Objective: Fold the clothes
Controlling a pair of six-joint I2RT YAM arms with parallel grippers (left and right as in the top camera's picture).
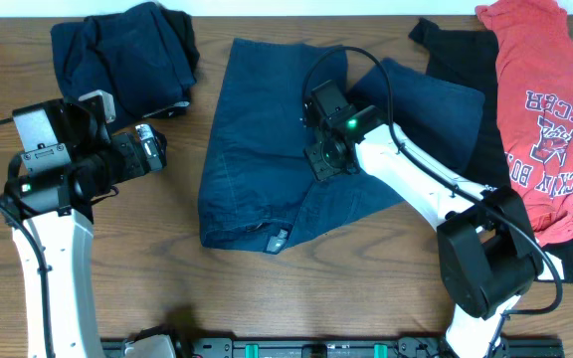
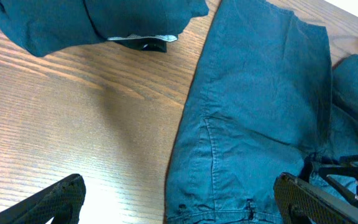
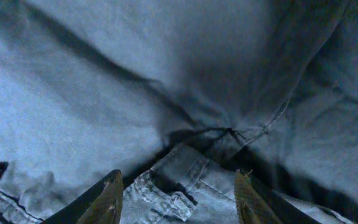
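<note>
A pair of dark blue jeans (image 1: 262, 149) lies partly folded in the middle of the table. It also shows in the left wrist view (image 2: 253, 112) and fills the right wrist view (image 3: 166, 93). My right gripper (image 1: 321, 159) hovers right over the jeans' crotch with open jaws (image 3: 178, 186) on either side of a fold. My left gripper (image 1: 152, 147) is open and empty above bare wood just left of the jeans.
A folded dark navy garment (image 1: 122, 55) lies at the back left. A black garment (image 1: 461, 55) and a red printed T-shirt (image 1: 545, 109) lie at the back right. The wooden table (image 1: 167, 288) shows in front.
</note>
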